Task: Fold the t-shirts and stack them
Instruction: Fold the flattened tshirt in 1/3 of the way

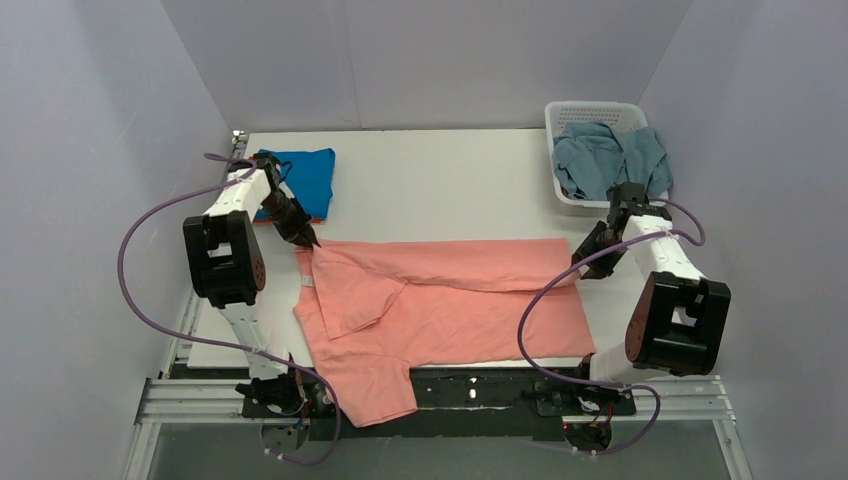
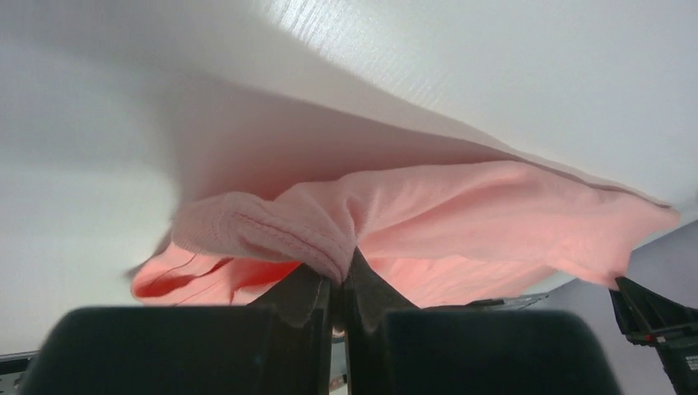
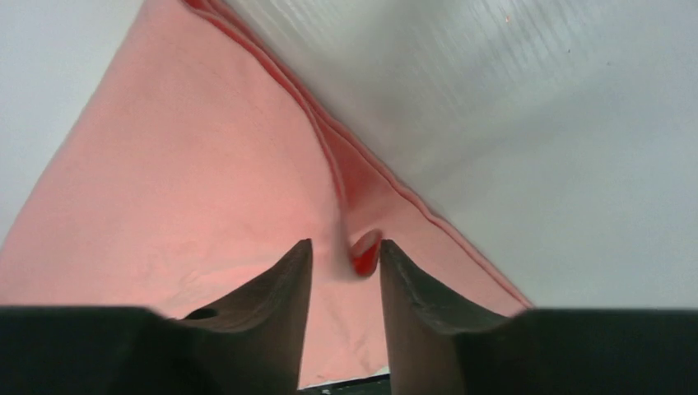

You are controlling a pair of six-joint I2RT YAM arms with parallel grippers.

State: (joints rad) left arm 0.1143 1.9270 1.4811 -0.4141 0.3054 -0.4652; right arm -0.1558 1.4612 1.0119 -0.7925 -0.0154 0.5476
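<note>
A salmon-pink t-shirt [image 1: 450,300] lies spread across the table, its far edge folded toward the middle and one sleeve hanging over the near edge. My left gripper [image 1: 308,240] is shut on the shirt's far-left corner; the left wrist view shows the bunched hem [image 2: 280,234] pinched between the closed fingers [image 2: 342,276]. My right gripper [image 1: 583,262] is at the shirt's far-right corner. In the right wrist view its fingers [image 3: 346,247] stand apart, with a small raised fold of the pink cloth [image 3: 181,181] between the tips. A folded bright blue t-shirt [image 1: 305,175] lies at the far left.
A white perforated basket [image 1: 590,108] stands at the far right corner, holding a crumpled dusty grey-blue t-shirt [image 1: 610,160]. A thin orange edge [image 1: 262,218] shows under the blue shirt. Grey walls enclose the table on three sides. Purple cables loop off both arms.
</note>
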